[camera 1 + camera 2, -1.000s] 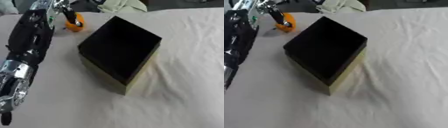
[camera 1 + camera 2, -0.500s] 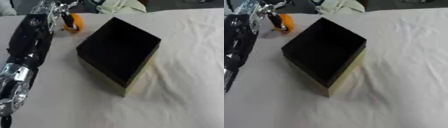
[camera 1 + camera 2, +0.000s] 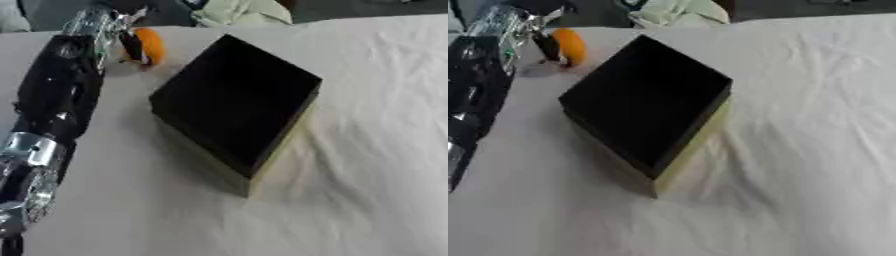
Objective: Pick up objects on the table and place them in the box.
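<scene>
Left arm stretched along the view's left edge, left hand [image 3: 118,31] at the far end with dark fingers curled against the orange object [image 3: 149,45], only touching it on the bench [image 3: 367,150]. Right of it, black box [image 3: 234,102] standing askew on the wrinkled white cloth; pale bundled fabric [image 3: 677,12] behind. No writing readable.

Both views from head cam, looking steeply down at the bench [image 3: 376,150], fairly close. Left eye sits slightly left, so the box [image 3: 234,106] shows further right there. Shared: box, cloth, bench's far edge.
</scene>
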{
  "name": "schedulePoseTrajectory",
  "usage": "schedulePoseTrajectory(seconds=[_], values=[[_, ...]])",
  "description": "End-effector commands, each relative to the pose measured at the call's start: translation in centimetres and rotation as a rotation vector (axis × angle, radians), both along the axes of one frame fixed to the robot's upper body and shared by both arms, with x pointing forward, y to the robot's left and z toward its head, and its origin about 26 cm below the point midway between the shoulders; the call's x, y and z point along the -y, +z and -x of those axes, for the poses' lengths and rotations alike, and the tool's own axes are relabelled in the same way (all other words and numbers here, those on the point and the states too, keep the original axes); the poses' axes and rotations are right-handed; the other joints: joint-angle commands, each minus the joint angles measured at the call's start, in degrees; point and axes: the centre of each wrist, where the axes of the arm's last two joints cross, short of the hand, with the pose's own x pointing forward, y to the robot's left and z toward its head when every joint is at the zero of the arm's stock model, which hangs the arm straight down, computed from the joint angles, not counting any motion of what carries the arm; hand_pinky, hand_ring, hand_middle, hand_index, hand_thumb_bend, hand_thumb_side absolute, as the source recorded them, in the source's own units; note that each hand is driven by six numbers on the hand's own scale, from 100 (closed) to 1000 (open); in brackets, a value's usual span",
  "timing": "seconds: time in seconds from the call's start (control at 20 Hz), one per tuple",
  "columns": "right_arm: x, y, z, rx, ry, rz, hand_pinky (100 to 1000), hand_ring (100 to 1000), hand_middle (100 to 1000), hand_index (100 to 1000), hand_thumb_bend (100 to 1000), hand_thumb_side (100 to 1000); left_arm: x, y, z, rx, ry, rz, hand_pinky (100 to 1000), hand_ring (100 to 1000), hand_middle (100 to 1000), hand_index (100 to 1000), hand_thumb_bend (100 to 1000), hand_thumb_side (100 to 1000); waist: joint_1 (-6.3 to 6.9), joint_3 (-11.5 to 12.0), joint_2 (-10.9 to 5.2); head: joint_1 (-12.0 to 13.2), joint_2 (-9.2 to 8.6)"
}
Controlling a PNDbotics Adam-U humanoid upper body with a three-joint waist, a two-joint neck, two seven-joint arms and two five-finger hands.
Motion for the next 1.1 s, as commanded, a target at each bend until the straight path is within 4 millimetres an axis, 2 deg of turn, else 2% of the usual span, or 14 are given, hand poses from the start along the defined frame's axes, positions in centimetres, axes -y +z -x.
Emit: schedulePoseTrajectory(seconds=[0.05, 0.45, 0.6, 0.9, 1.1], values=[[0.0, 0.7, 0.3, 0.021, -0.001, 0.010, 773, 759, 686, 859, 290, 1000, -1.4, 2.0, 0.5, 0.063, 0.052, 0.007, 716, 839, 910, 937, 627, 100, -0.16, -0.03, -0.99, -0.15, -0.66], [0.0, 0.7, 0.3, 0.026, 0.000, 0.007, 773, 759, 684, 859, 292, 1000, -2.0, 1.5, 0.5, 0.040, 0.100, 0.038, 690, 842, 896, 924, 598, 100, 0.08, -0.52, -0.45, -0.04, -1.29], [-0.1, 0.7, 0.3, 0.026, 0.002, 0.004, 773, 760, 683, 860, 291, 1000, -2.3, 1.1, 0.4, 0.002, 0.133, 0.032, 668, 824, 865, 889, 578, 100, 0.18, -0.58, -0.28, 0.03, -1.34], [-0.1, 0.6, 0.3, 0.026, 0.001, -0.001, 774, 761, 682, 860, 288, 1000, -2.6, 0.2, 0.2, -0.067, 0.138, 0.055, 528, 709, 731, 744, 464, 100, 0.23, -0.54, -0.17, -0.06, -1.03], [-0.1, 0.6, 0.3, 0.026, 0.002, -0.003, 775, 761, 682, 861, 288, 1000, -2.6, 0.0, 0.2, -0.096, 0.119, 0.074, 483, 680, 702, 724, 425, 100, 0.20, -0.56, -0.23, -0.02, -0.90]])
